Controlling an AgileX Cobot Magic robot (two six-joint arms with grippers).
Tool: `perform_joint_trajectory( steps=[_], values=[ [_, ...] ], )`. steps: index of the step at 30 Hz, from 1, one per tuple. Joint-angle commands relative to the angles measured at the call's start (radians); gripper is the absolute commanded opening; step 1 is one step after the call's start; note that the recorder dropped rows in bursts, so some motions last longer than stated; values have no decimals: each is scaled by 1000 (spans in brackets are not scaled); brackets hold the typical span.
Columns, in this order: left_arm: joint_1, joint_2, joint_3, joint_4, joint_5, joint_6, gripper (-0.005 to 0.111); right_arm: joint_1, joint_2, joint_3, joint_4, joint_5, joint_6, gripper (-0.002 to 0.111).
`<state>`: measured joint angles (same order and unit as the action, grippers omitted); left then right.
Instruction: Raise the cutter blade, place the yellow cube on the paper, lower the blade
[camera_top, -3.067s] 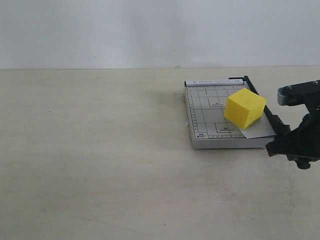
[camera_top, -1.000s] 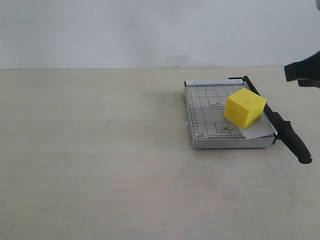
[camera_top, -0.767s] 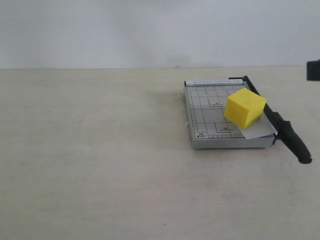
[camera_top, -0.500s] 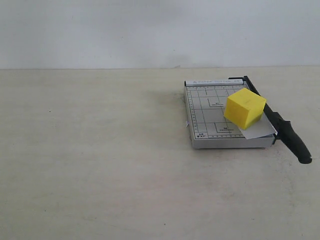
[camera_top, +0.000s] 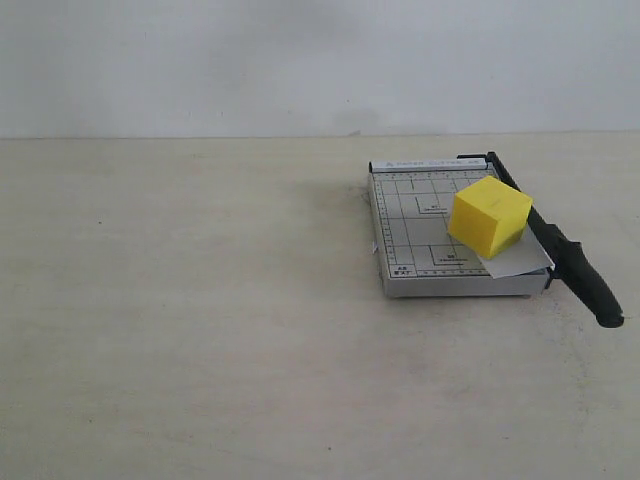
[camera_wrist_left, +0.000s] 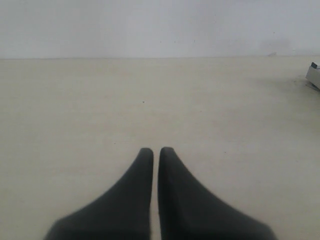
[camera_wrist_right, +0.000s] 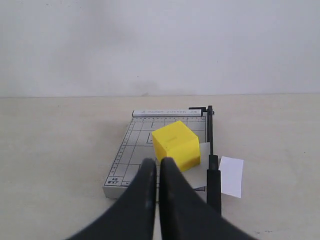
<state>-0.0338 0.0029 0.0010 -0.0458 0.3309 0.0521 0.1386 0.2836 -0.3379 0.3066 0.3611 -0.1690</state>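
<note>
My right hand is pinched closed and empty. The yellow cube sits just ahead of its tips, on the paper atop the trimmer board, with the cutter blade lying flat alongside. My left hand, also closed and empty, faces bare worktop, well apart from the trimmer.

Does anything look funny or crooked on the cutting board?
Yes. The bright yellow cube sits twisted against the grey gridded trimmer board's lines, and the white paper sheet under it lies crooked, its corner poking out by the lowered black cutter blade.
</note>
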Motion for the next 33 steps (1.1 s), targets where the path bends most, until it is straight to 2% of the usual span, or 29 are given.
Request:
perform_joint_trajectory(
  steps=[1,8,17,25,33],
  values=[
    [2,-3,-1,-10,-17,0,4,-2,-6,3,2,2,4,3],
    [2,-3,-1,-10,-17,0,4,-2,-45,142,-9,-161,4,3],
    [2,-3,-1,-10,-17,2,4,-2,-210,329,-83,-159,12,3],
    [2,-3,-1,-10,-17,2,4,-2,-261,338,-132,-147,106,3],
    [2,-3,-1,-10,-17,2,4,-2,-261,338,-133,-147,108,3]
  ],
)
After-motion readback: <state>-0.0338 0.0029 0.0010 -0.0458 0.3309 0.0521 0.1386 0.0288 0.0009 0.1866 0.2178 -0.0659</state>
